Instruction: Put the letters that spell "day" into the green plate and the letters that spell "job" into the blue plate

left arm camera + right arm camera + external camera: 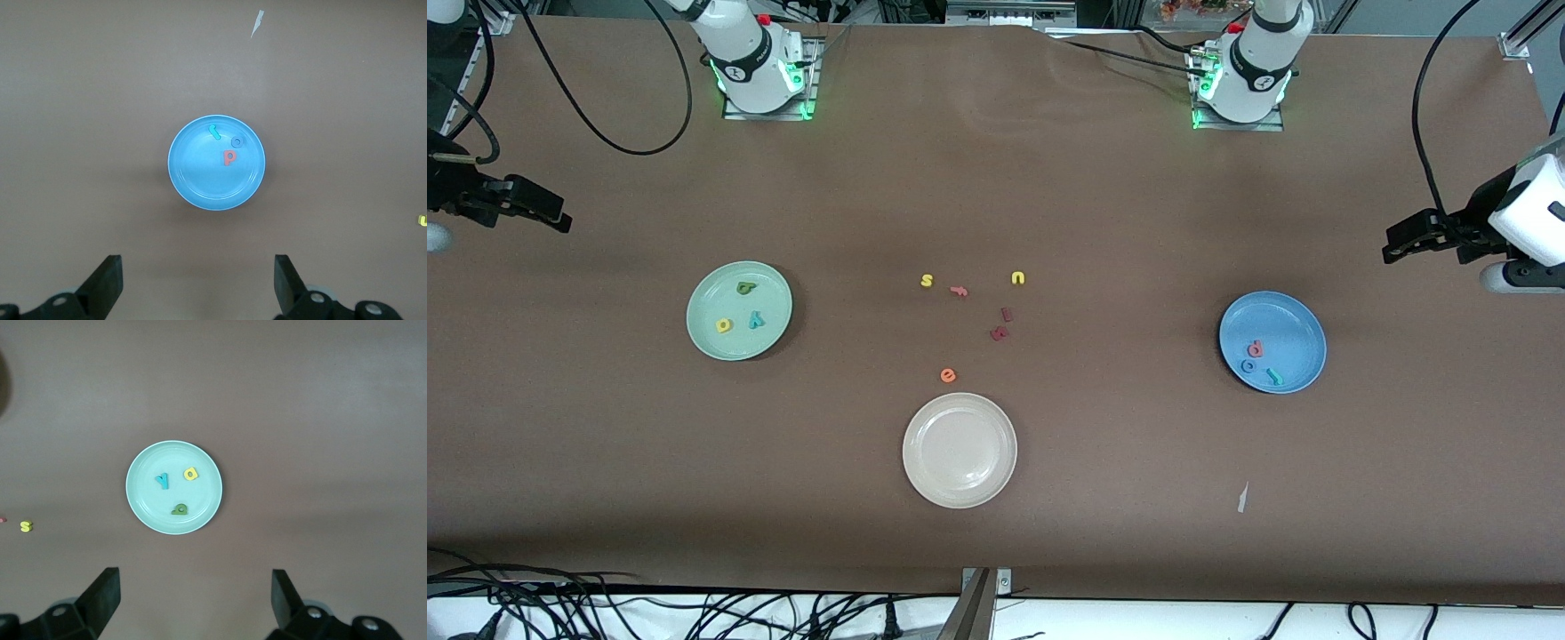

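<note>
Across the brown table [1049,196], the sorting looks complete as far as the pictures show. Seen from the front camera, the green plate [710,333] lies at about nine o'clock from the loose letters at the table's middle, toward the right arm's end, and it holds the dark green "d" [745,287], the yellow "a" [724,324] and the teal "y" [757,320]. The blue plate [1294,333] lies at about three o'clock from that cluster, toward the left arm's end, and holds the pinkish-red "b" [1256,348], the blue "o" [1249,365] and the teal "j" [1273,377]. The cream-white plate [959,450] at six o'clock holds nothing.

Nothing appears left to move. The letters on the bare table are not part of either word: the yellow "s" [927,281], the yellow "u" [1018,278], the orange "e" [948,375], a pinkish piece [959,290] and two dark red pieces [1002,325].

Both arms wait, drawn back. The left gripper [198,283] hangs over bare table near the blue plate, jaws spread wide and holding nothing; the right gripper [195,603] hangs likewise near the green plate, also wide apart and empty.

Apart from the foam letters themselves, no brand or label can be read
</note>
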